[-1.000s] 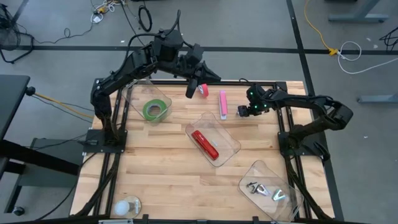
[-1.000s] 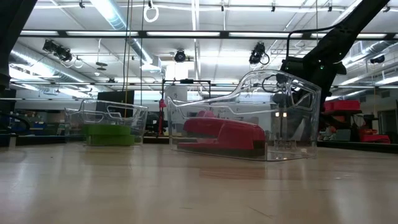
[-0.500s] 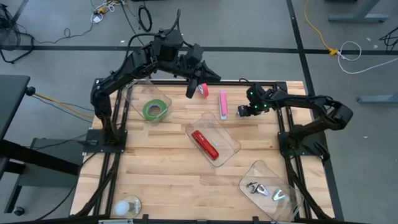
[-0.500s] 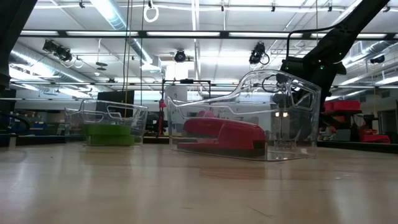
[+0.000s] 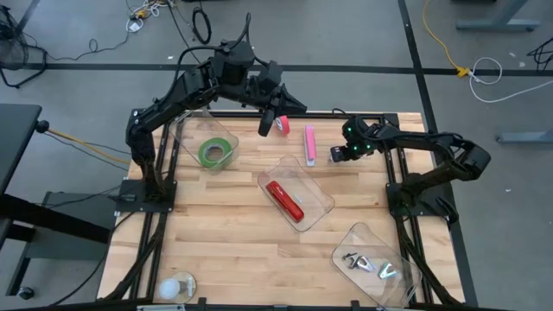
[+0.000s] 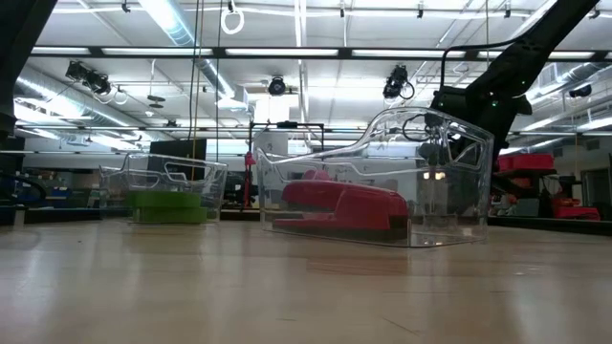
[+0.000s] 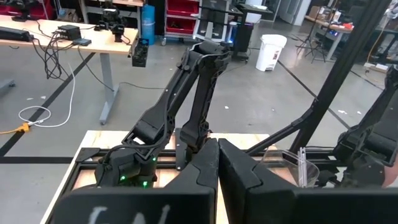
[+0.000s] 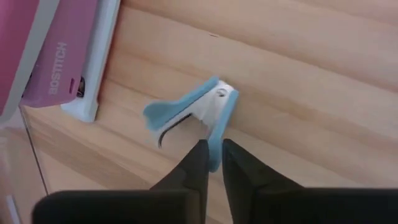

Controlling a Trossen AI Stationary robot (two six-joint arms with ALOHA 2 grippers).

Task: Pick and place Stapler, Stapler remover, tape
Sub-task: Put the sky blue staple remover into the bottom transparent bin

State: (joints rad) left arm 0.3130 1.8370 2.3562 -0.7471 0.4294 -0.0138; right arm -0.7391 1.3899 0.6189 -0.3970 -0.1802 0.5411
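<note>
Stapler remover [image 8: 198,118]: I'm seeing the blue one lying on bare wood at the far side of the table, just beside the pink stapler [image 5: 309,143], on its right.
Left gripper [image 5: 265,122]: I'm holding it raised over the far edge, fingers clenched together on nothing, near a small pink-and-white item [image 5: 282,126] I can't identify.
Right gripper [image 8: 212,160]: I'm closing it on the remover; the wrist view shows one blue wing pinched between the fingertips [image 8: 199,157], so I'm calling it a grasp.
Grip quality: I'm judging the hold as shallow, on one wing only. I'd be squeezing fully before lifting, then rising straight up and slowly, since an off-centre pinch could let it swing.
Green tape [image 5: 215,153]: it's sitting in the clear bin [image 5: 184,130] at the left.
Red stapler [image 5: 284,199]: it's lying in the middle clear bin [image 5: 320,192].
Near-right bin [image 5: 411,268]: it's holding metal removers [image 5: 367,263]; I'm reading that as the likely drop point.
In the way: the pink stapler is sitting just beside the grasp, so I'd be avoiding any sideways drag toward it. The middle bin lies left of the path from here to the near-right bin; I'd be keeping clear of it.
</note>
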